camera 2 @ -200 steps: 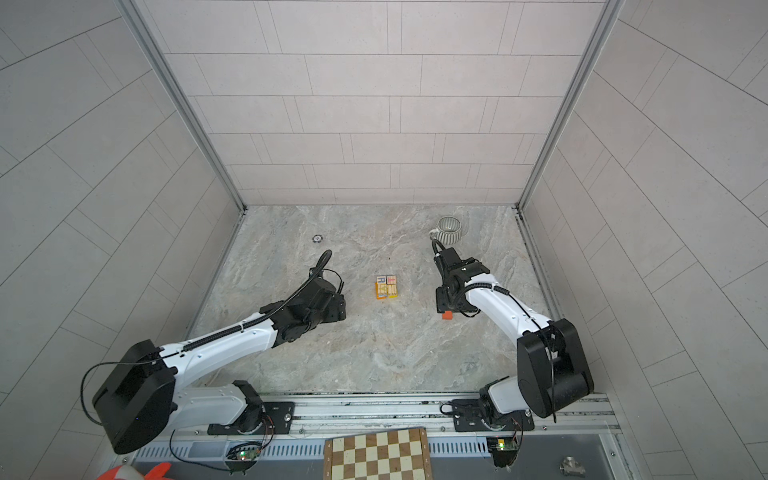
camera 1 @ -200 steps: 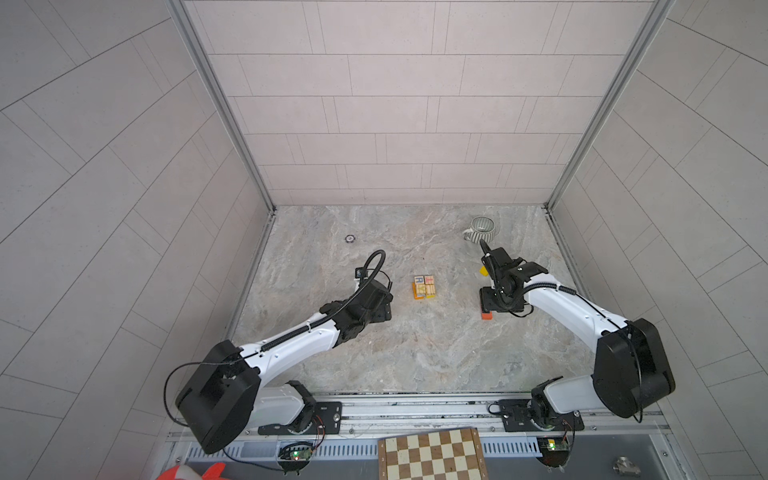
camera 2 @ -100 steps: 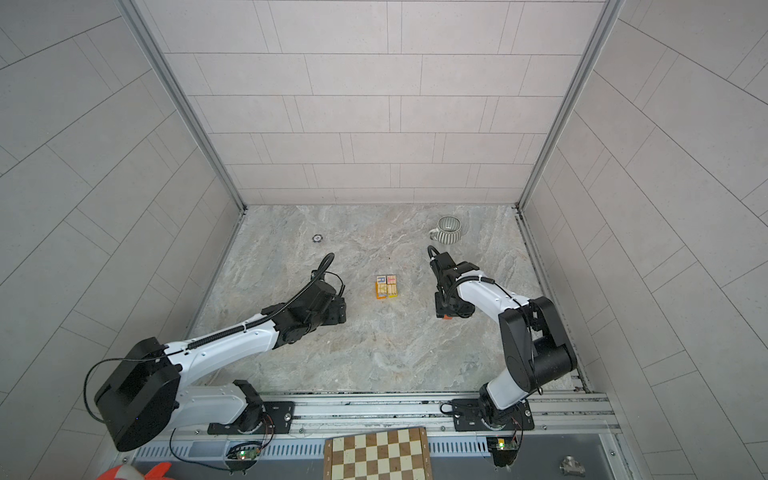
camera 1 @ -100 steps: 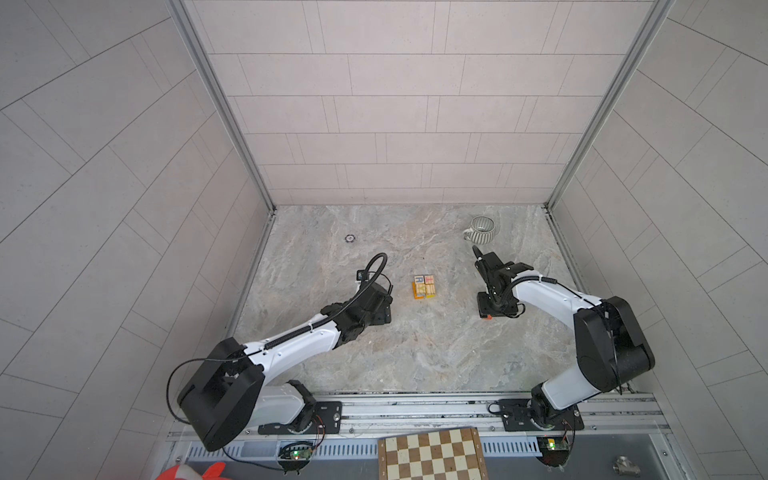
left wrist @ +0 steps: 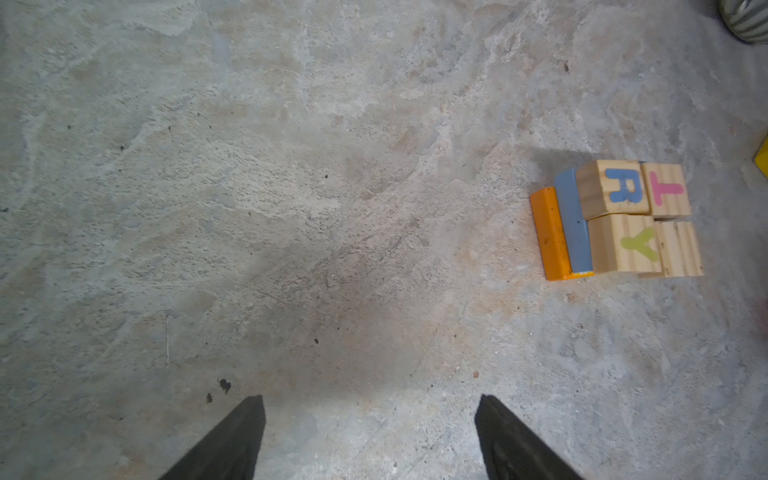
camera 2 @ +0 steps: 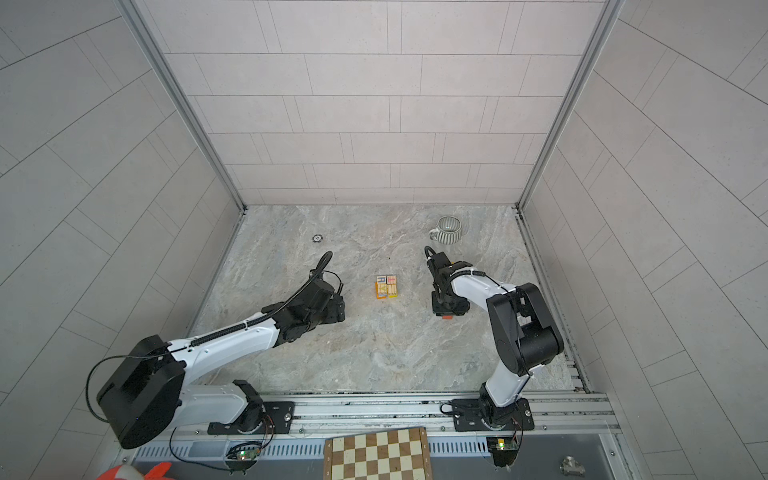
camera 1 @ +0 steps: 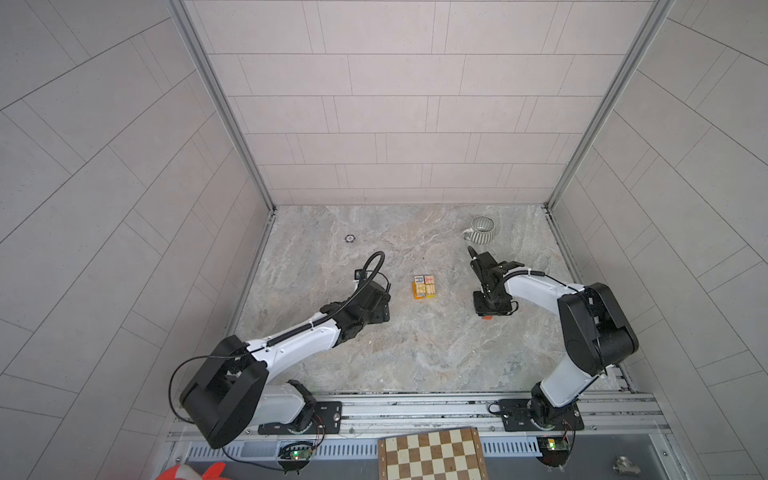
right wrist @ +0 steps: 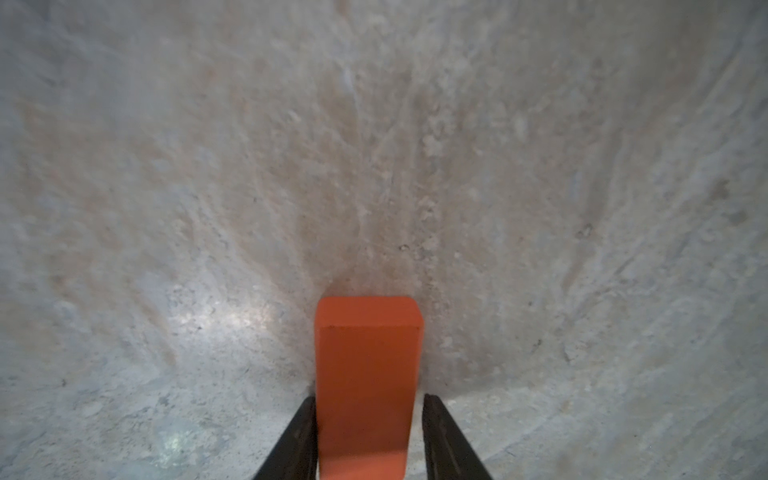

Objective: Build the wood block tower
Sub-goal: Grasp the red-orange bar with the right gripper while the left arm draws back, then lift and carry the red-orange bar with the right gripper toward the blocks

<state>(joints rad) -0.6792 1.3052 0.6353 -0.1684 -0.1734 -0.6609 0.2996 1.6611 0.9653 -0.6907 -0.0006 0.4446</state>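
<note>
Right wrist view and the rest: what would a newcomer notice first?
First, the orange-red block, bright in the right wrist view, on the floor between the jaws of the right gripper; whether it is gripped yet is unclear. Next, the stack of lettered and painted blocks in the middle of the floor, with the left gripper wide open over bare stone.

The left arm (camera 1: 299,343) and right arm (camera 1: 534,289) have white shells and bulky black joints. A ribbed black cable (camera 1: 371,270) loops along the left one. Black base plates (camera 1: 328,415) carry silver screws. The fingers (left wrist: 226,444) are black tapering wedges.
</note>
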